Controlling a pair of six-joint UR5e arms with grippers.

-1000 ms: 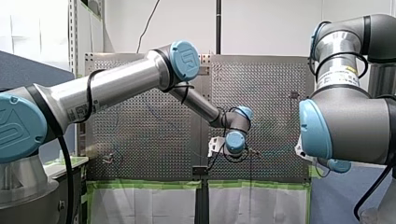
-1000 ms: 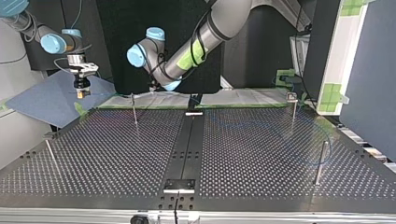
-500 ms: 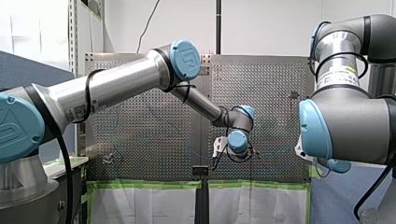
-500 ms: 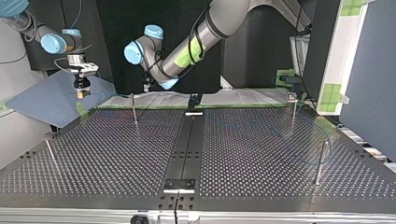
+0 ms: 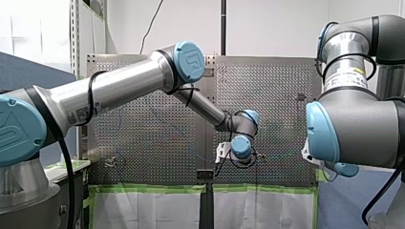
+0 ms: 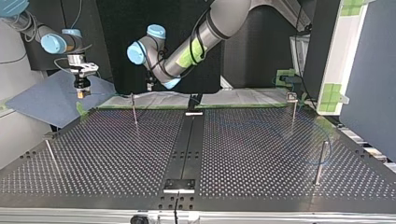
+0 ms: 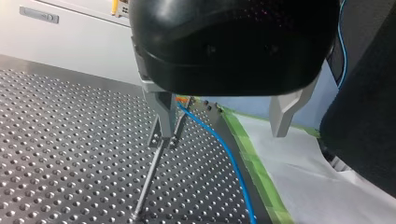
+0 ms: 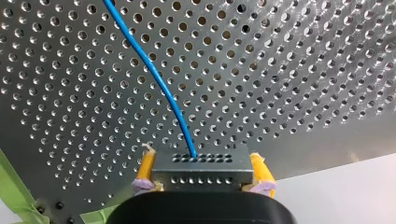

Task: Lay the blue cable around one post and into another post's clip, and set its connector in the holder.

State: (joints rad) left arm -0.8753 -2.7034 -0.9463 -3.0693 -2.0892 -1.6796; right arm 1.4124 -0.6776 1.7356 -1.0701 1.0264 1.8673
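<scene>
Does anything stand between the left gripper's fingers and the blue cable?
Nothing visible does. In the left wrist view the blue cable shows in the open gap of my left gripper; only the post stands close, beside one finger.

In the top view, the far-left post (image 6: 134,109) is stood at the table's (image 6: 243,154) far side, just before my left gripper (image 6: 148,87), the clip-topped post (image 6: 293,108) at the far right, and the near post (image 6: 319,163) by the right edge. My right gripper (image 6: 83,89) is found beyond the table's far left corner. In the right wrist view the connector (image 8: 201,169) is seated between its pads, the cable (image 8: 156,74) led ahead over the table.
</scene>
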